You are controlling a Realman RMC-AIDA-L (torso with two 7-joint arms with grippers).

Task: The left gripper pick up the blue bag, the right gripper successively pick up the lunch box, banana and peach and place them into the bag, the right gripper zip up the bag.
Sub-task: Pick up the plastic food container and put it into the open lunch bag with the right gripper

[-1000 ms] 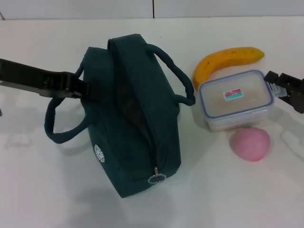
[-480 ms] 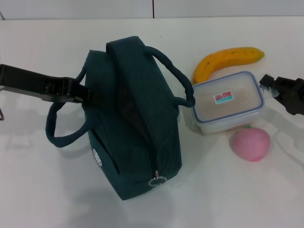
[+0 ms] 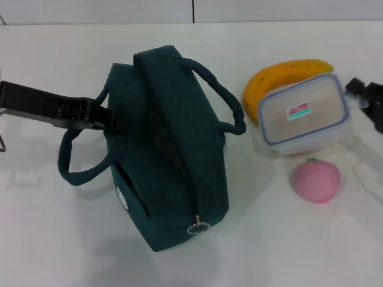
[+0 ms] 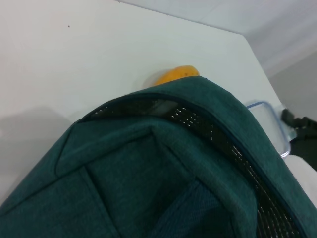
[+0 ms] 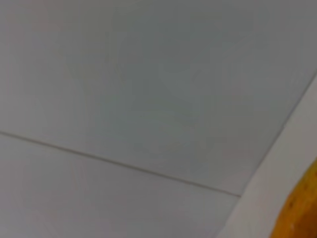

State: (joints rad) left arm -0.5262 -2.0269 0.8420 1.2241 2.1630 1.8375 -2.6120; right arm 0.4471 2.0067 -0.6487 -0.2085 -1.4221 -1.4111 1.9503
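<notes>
one blue bag [image 3: 170, 149] of dark teal woven fabric is standing on the white table [image 3: 60, 239], its two padded strap handles arching out to either side and a metal ring zipper pull [image 3: 197, 226] hanging at the near end. the zipper is lying open along the top, and the left wrist view is showing a strip of shiny silver lining [image 4: 218, 139] through the gap. a round white logo [image 3: 124, 197] is sitting low on the bag's left face. the left gripper [image 3: 111, 117] is reaching in from the left, closed on the bag's upper left edge. to the right, one lunch box [image 3: 304, 115] of clear plastic with rounded corners and a blue-rimmed lid is sitting tilted, one end raised, with the right gripper [image 3: 354, 89] clamping its far right edge. one smooth curved yellow banana [image 3: 281, 75] is lying just behind the box, and one small round pink peach [image 3: 315, 180] is resting just in front of it, both on the table, the banana close to the bag's right handle.
</notes>
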